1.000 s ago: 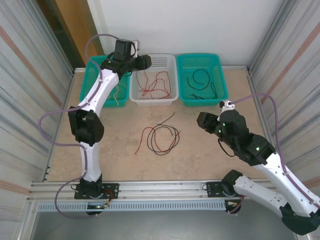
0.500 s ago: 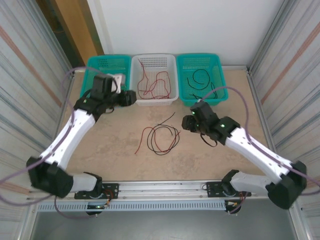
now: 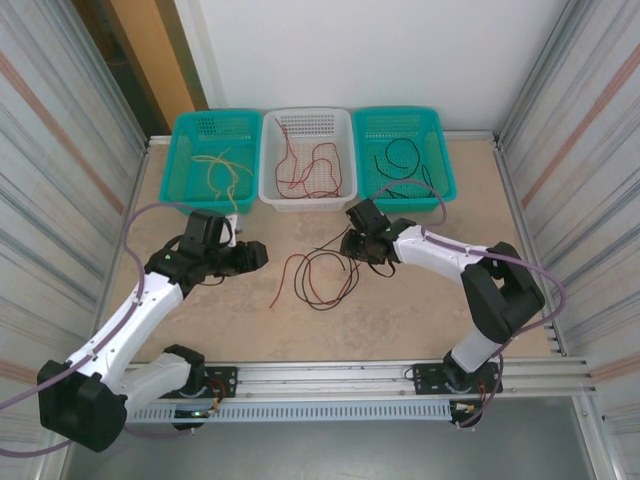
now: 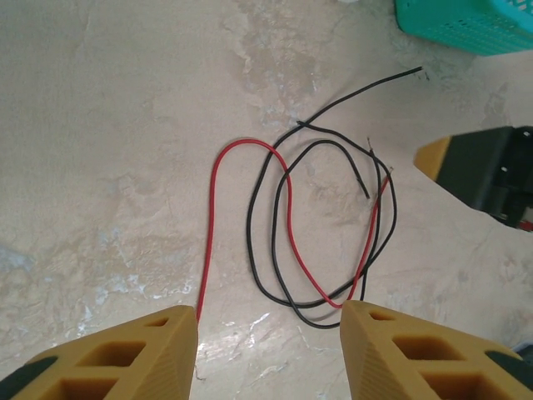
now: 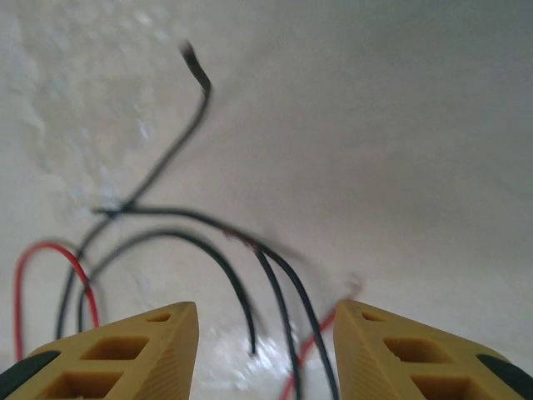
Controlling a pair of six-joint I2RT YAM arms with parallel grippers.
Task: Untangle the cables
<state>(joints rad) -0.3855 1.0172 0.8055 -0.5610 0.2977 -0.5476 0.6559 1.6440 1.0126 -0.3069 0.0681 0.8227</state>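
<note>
Top view, centre: tangled red and black thin wires (image 3: pixel 318 275) lie on beige table (image 3: pixel 420 320). Jaws parted on both: left gripper (image 4: pixel 268 312) empty; right gripper (image 5: pixel 265 307) low over strands, view blurred, contact unclear, fingers cropped at bottom edge.

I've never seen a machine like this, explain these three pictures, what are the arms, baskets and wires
Two robot arms are bolted to a table. One picture looks down from above; the other two come from a camera on each wrist, yellow fingers showing. A tangle of red and black cables lies on the table. Behind it: tan wires in the left teal basket, red wires in the white basket, black wires in the right teal basket. The left gripper is beside the tangle, the right gripper over its edge; both open, holding nothing.
</note>
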